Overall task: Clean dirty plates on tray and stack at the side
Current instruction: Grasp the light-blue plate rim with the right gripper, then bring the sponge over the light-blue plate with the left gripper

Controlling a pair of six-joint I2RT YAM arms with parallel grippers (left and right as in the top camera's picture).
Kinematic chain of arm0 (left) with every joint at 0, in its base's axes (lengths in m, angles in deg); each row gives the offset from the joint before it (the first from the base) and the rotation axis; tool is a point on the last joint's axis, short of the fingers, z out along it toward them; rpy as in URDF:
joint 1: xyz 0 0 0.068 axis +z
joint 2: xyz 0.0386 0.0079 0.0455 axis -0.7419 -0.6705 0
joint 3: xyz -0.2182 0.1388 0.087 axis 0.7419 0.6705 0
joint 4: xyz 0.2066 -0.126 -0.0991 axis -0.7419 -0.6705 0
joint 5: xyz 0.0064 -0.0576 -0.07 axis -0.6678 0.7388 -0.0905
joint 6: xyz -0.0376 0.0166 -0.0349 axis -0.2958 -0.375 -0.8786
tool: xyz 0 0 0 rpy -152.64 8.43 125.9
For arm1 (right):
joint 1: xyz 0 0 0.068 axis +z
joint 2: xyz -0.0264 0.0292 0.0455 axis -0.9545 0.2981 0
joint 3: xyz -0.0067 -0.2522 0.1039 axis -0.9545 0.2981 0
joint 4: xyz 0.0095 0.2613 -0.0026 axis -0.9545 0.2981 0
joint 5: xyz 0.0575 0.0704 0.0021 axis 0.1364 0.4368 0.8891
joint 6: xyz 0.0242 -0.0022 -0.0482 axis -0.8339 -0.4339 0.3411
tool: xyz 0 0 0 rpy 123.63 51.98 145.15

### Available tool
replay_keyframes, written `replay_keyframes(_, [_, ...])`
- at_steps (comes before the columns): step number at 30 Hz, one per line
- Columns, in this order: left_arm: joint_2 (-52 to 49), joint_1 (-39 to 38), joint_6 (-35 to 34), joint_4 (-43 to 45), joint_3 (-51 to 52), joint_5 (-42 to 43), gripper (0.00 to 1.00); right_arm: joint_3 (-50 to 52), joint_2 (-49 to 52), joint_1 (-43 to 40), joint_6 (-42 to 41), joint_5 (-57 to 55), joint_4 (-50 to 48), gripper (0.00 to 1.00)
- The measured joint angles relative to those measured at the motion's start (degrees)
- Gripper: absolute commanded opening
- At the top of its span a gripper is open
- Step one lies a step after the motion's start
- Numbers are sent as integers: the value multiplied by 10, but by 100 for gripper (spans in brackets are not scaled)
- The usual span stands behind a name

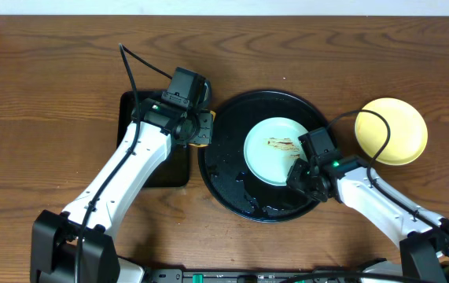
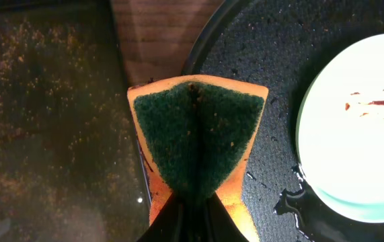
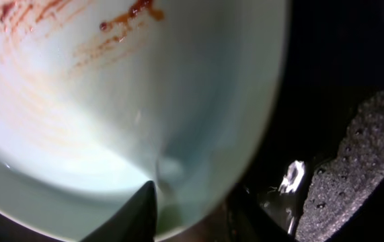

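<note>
Right wrist: right gripper closing on mint plate's near-right rim. Light, stiff, prob slippery wet. Left gripper squeezes soft sponge.

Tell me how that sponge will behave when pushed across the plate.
Probably soft: the sponge folds where the left fingers pinch it. Its green face looks rough, so it likely drags rather than slides.
</note>
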Motion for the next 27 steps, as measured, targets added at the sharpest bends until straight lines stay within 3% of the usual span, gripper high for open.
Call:
replay_keyframes(8, [0, 0, 0, 0, 0, 0, 8, 4, -2, 5, -17, -39, -6, 1])
replay_keyframes(18, [0, 0, 0, 7, 0, 12, 8, 10, -3, 5, 62, -82, -79, 1])
replay_keyframes(27, [-1, -14, 0, 69, 2, 101, 8, 11, -3, 5, 139, -96, -108, 1])
